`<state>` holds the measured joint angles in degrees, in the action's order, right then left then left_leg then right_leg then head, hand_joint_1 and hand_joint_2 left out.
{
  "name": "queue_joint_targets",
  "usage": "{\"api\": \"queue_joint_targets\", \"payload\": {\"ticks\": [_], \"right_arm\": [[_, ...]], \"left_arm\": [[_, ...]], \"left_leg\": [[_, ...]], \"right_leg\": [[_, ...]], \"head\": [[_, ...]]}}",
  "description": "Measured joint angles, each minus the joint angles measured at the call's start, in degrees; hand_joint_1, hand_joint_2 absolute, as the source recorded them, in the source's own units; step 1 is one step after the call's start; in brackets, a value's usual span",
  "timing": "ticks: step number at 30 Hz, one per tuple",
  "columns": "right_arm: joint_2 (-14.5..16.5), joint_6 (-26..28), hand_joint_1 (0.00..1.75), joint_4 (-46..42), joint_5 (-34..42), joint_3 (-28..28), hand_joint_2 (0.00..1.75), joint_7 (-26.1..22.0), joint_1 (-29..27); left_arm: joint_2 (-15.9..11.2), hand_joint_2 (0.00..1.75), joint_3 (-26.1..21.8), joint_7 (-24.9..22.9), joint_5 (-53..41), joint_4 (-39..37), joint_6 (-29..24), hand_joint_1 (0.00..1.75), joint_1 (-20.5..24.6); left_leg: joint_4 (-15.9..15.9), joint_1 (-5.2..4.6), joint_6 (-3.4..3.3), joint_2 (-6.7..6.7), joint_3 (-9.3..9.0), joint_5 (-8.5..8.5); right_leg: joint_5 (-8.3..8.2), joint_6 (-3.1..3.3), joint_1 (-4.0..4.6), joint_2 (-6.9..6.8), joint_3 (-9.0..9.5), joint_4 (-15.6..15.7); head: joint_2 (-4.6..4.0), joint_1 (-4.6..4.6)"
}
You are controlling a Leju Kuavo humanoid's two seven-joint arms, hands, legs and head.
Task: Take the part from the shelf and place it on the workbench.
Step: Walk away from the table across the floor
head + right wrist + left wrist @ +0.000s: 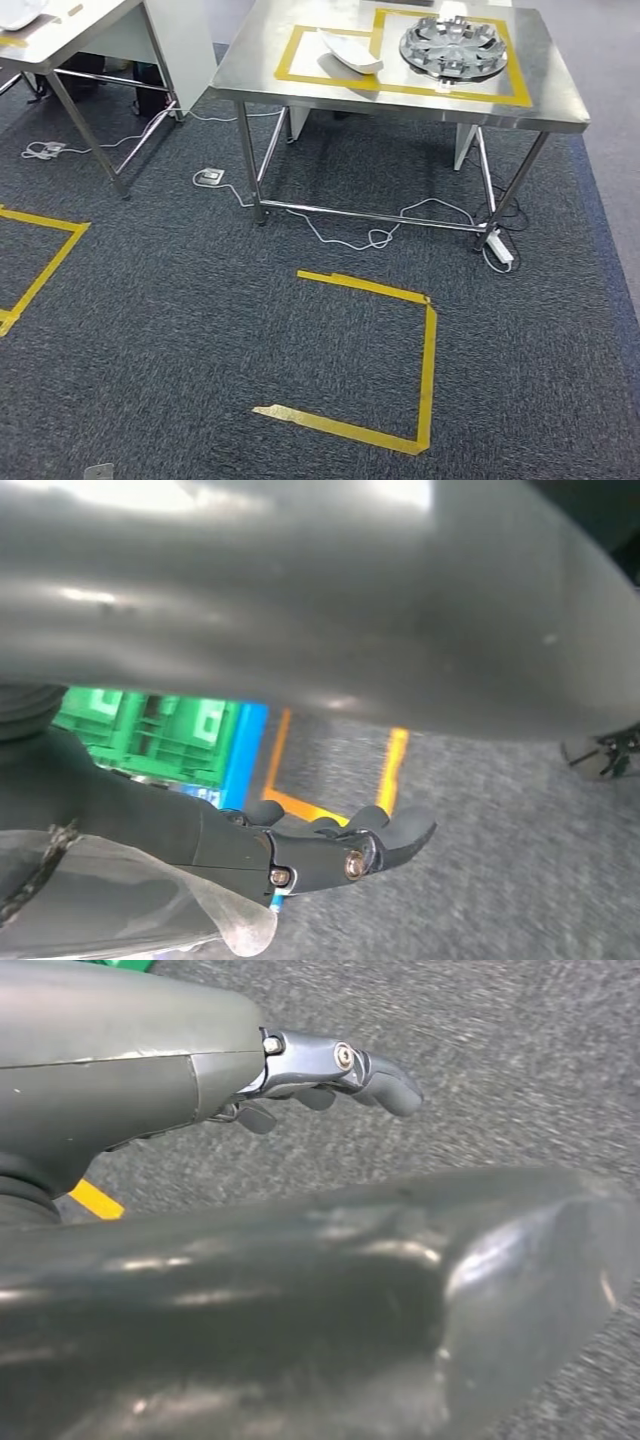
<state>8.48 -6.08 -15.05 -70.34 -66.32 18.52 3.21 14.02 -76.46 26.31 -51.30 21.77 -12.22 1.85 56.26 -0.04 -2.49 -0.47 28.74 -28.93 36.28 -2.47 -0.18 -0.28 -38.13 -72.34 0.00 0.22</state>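
Observation:
The steel workbench (pixel 253 62) stands ahead across the carpet in the head view. Inside its yellow tape outline lie a silver wheel cover (pixel 453 47) and, to its left, a white curved part (pixel 351 52). My left hand (pixel 302 1065) hangs over grey carpet in the left wrist view, its fingers (pixel 385 1085) stretched out straight and holding nothing. Over the floor in the right wrist view, my right hand (pixel 324 850) also has its fingers (pixel 400 830) extended with nothing between them and the thumb.
A yellow tape bracket (pixel 426 360) marks the carpet in front of the workbench. A white power strip (pixel 500 250) and cables (pixel 355 238) lie under it. A second table (pixel 68 30) stands at the far left. A green crate (pixel 151 730) sits on the floor beyond my right hand.

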Motion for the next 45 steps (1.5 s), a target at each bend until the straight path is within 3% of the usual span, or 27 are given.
{"api": "queue_joint_targets", "payload": {"ticks": [1,2,5,7,9,10,11,13,15,16,18,21,22,24,25,27,29,31,32,33,35,37,38,40,42,44,45], "right_arm": [[0.0,0.0,0.0,0.0,0.0,0.0,0.0,0.1,-0.1],[0.0,0.0,0.0,0.0,0.0,0.0,0.0,0.1,-0.1],[-0.1,0.0,0.0,0.0,0.0,0.0,0.0,0.1,-0.1],[-0.3,0.0,0.0,0.0,0.0,0.0,0.0,0.0,-0.1],[-0.3,0.0,0.0,0.0,0.0,0.0,0.0,-0.1,-0.1],[-0.3,0.0,0.0,0.0,0.0,0.0,0.0,-0.1,-0.1],[-0.2,0.0,0.0,0.0,0.0,0.0,0.0,0.0,-0.1],[-0.2,0.0,0.0,0.0,0.0,0.0,0.0,-0.1,-0.3],[-0.2,0.0,0.0,0.0,0.0,0.0,0.0,-0.1,-0.5],[-0.2,0.0,0.0,0.0,0.0,0.0,0.0,0.0,-0.5],[-0.2,0.0,0.0,0.0,0.0,0.0,0.0,0.0,-0.4],[-0.2,0.0,0.0,0.0,0.0,0.0,0.0,0.0,-0.3],[-0.2,0.0,0.0,0.0,0.0,0.0,0.0,0.0,-0.2],[-0.2,0.1,0.0,0.0,0.0,0.0,0.0,0.0,-0.1],[-0.2,0.1,0.0,0.0,0.0,0.0,0.0,-0.1,0.0],[-0.2,0.1,0.0,0.0,0.0,0.0,0.0,-0.1,-0.1],[-0.2,0.1,0.0,0.0,0.0,-0.1,0.0,-0.1,-0.4],[-0.1,0.1,0.0,0.0,-0.1,-0.1,0.0,0.0,-0.7],[-0.1,0.1,0.0,0.0,-0.1,-0.1,0.0,0.1,-0.7],[-0.1,0.1,0.0,0.0,-0.1,-0.1,0.0,0.1,-0.7],[-0.1,0.1,0.0,0.0,-0.1,-0.1,0.0,0.1,-0.6],[-0.1,0.1,0.0,0.0,-0.1,-0.1,0.0,-0.2,-0.6],[-0.1,0.1,0.0,0.0,-0.1,-0.1,0.0,-0.3,-0.5],[-0.1,0.1,0.0,0.0,-0.1,-0.1,0.0,-0.5,-0.5],[0.0,0.1,0.0,0.0,-0.1,-0.1,0.0,-0.3,-0.4],[0.0,0.0,0.0,0.0,-0.1,-0.1,0.0,-0.2,-0.6],[0.0,0.0,0.0,0.0,-0.1,-0.1,0.0,-0.2,-0.6]], "left_arm": [[0.0,0.0,0.0,0.1,-0.1,-0.1,0.0,0.0,-0.1],[0.0,0.0,0.0,0.1,-0.2,-0.2,0.0,0.0,-0.1],[0.0,0.0,0.0,0.2,-0.2,-0.5,0.0,0.0,0.0],[0.0,0.0,0.0,0.3,-0.2,-0.6,0.0,0.0,0.1],[-0.1,0.0,0.0,0.3,-0.2,-0.7,0.0,0.0,0.1],[-0.1,0.0,0.0,0.3,-0.2,-0.7,0.0,0.0,0.0],[-0.2,0.0,0.0,0.3,-0.2,-0.8,0.0,0.0,-0.1],[-0.3,0.0,0.0,0.4,-0.2,-0.8,0.0,0.0,0.0],[-0.2,0.0,0.0,0.4,-0.2,-0.8,0.0,0.0,0.1],[-0.3,0.0,0.0,0.4,-0.2,-0.9,0.0,0.0,0.1],[-0.4,0.0,0.0,0.4,-0.2,-0.9,-0.1,0.0,-0.1],[-0.5,0.0,0.0,0.6,-0.3,-1.0,-0.2,0.0,0.1],[-0.5,0.0,0.0,0.7,-0.3,-1.1,-0.2,0.0,0.1],[-0.5,0.0,0.0,0.7,-0.3,-1.2,-0.2,0.0,0.0],[-0.5,0.0,-0.1,0.8,-0.3,-1.3,-0.2,0.0,-0.2],[-0.6,0.0,-0.1,0.8,-0.3,-1.4,-0.2,0.0,-0.1],[-0.6,0.0,-0.1,0.9,-0.3,-1.5,-0.3,0.0,0.2],[-0.6,0.0,-0.2,1.0,-0.3,-1.6,-0.3,0.0,0.3],[-0.6,0.0,-0.2,1.1,-0.3,-1.7,-0.3,0.0,0.3],[-0.6,0.0,-0.2,1.1,-0.3,-1.7,-0.3,0.0,0.2],[-0.6,0.0,-0.2,1.1,-0.3,-1.8,-0.3,0.0,0.2],[-0.6,0.0,-0.2,1.2,-0.3,-1.8,-0.3,0.0,0.4],[-0.6,0.0,-0.2,1.2,-0.3,-1.8,-0.3,0.0,0.3],[-0.6,0.0,-0.3,1.2,-0.3,-1.8,-0.3,0.0,0.1],[-0.7,0.0,-0.4,1.3,-0.3,-1.8,-0.3,0.0,0.1],[-0.7,0.0,-0.4,1.4,-0.3,-1.8,-0.3,0.0,0.3],[-0.7,0.0,-0.4,1.4,-0.4,-1.9,-0.3,0.0,0.4]], "left_leg": [[0.1,-0.14,-0.01,-0.65,0.58,0.48],[0.1,-0.27,0.01,-1.29,1.04,0.91],[0.3,-0.54,0.28,-3.18,1.95,1.96],[0.4,-0.5,0.86,-4.26,2.55,2.55],[0.4,-0.35,1.65,-5.26,3.09,3.06],[0.8,-0.34,1.94,-4.89,3.4,2.79],[2.0,-0.32,2.22,-3.99,4.02,1.76],[7.7,-0.13,2.82,-1.38,6.39,-2.27],[14.8,0.28,3.51,-0.26,8.89,-5.9],[16.4,0.45,3.77,-0.02,9.12,-6.38],[13.0,0.65,3.96,0.56,6.36,-4.23],[2.3,0.31,3.26,4.03,0.22,-0.49],[0.8,0.13,2.82,4.79,-0.35,-0.27],[0.4,-0.06,1.87,4.16,0.04,-0.16],[0.3,-0.02,1.48,3.68,0.19,0.04],[0.0,0.16,0.66,2.54,0.5,0.57],[0.0,0.18,0.11,1.17,1.02,1.0],[0.1,0.07,-0.05,-0.37,1.44,1.28],[0.2,0.04,0.0,-1.16,1.54,1.37],[0.2,0.03,0.07,-1.96,1.58,1.43],[0.5,-0.06,0.37,-3.46,1.67,1.51],[0.8,-0.15,0.97,-4.78,2.19,1.66],[0.9,-0.13,1.39,-5.35,2.56,1.84],[1.1,0.04,2.16,-5.85,3.16,2.05],[3.5,0.0,2.8,-3.61,4.29,0.41],[10.0,0.11,3.36,-0.84,7.09,-3.38],[13.8,0.25,3.6,-0.34,8.7,-5.08]], "right_leg": [[0.19,0.15,0.02,0.12,0.18,-0.9],[-0.75,0.41,0.04,0.25,1.58,0.7],[-4.96,1.75,0.13,3.01,9.18,13.0],[-5.44,2.38,0.23,4.48,11.26,17.1],[-5.86,2.66,0.24,3.5,11.28,17.6],[-6.22,2.89,0.13,2.82,11.32,17.8],[-6.59,3.12,-0.03,2.04,11.25,18.1],[-7.0,3.4,-0.14,0.31,10.94,18.3],[-7.09,3.41,-0.05,-1.5,10.34,18.1],[-7.09,3.39,-0.01,-2.39,10.05,17.9],[-7.04,3.27,-0.01,-3.98,9.82,17.6],[-6.81,2.61,0.34,-5.89,10.17,17.0],[-6.76,2.31,0.49,-6.44,10.27,16.9],[-6.8,1.73,0.55,-7.51,10.3,16.8],[-6.52,1.38,0.45,-7.13,10.16,16.6],[-4.22,0.69,0.16,-4.13,8.84,13.8],[-0.18,0.35,-0.08,-0.8,5.62,6.6],[1.75,0.32,-0.15,0.02,2.93,0.6],[1.03,0.36,-0.17,0.13,2.88,0.6],[-0.75,0.46,-0.2,0.31,3.96,2.8],[-4.71,0.77,-0.35,2.1,7.53,10.3],[-5.95,1.02,-0.54,3.96,9.84,15.4],[-5.73,1.15,-0.53,4.22,10.15,16.0],[-5.96,1.74,-0.56,3.1,10.31,16.3],[-6.33,2.47,-0.7,1.66,10.33,16.6],[-6.37,2.85,-0.61,-0.03,10.27,16.6],[-6.32,2.94,-0.51,-0.96,10.19,16.6]], "head": [[0.0,-0.01],[0.0,-0.01],[0.0,-0.04],[0.0,-0.03],[0.0,0.02],[0.0,-0.03],[0.0,-0.26],[0.0,-0.78],[0.0,-1.03],[0.0,-1.05],[0.0,-1.07],[0.0,-1.05],[0.0,-1.0],[0.0,-0.9],[0.0,-0.89],[0.0,-0.65],[0.0,-0.36],[0.0,-0.32],[0.0,-0.29],[0.0,-0.3],[0.0,-0.26],[0.0,-0.29],[0.0,-0.29],[0.0,-0.32],[0.0,-0.65],[0.0,-0.98],[0.0,-1.02]]}}
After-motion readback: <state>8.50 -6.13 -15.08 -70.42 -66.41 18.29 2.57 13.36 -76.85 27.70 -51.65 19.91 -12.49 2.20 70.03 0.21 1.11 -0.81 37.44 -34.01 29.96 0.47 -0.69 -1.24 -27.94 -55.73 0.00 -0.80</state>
